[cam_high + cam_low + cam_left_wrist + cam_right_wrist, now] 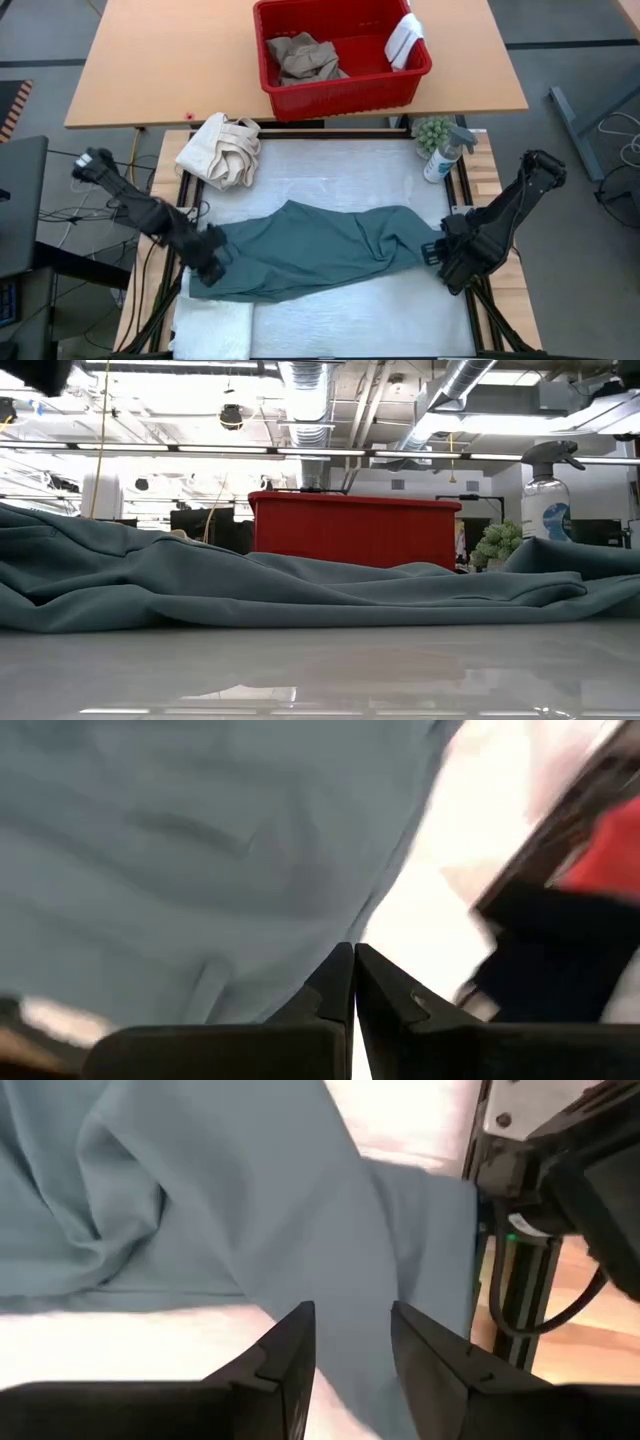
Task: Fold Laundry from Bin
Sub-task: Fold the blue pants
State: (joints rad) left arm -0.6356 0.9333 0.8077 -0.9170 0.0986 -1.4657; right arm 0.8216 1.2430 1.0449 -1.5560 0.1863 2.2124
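Teal-green garment (310, 250) lies spread across the white work surface (340, 170), long axis left to right, wrinkled, between the two arms.

Left gripper (212, 262) sits at the garment's left end. Wrist view: fingers pressed tip to tip, no gap; cannot tell whether any cloth is caught between them.

Right gripper (437, 252) sits at the garment's right end. Wrist view: jaws part-open with a clear gap, the cloth edge lying under and between the fingers (290, 1355); not clamped on it.

Red bin (340, 90) stands on the far wooden table (150, 70), holding tan trousers (305, 58) and a small white cloth (404, 40) draped over its right rim. White towel (215, 325) near left corner. Cream canvas bundle (220, 150) far left; spray bottle (447, 152) and small plant (432, 130) far right.
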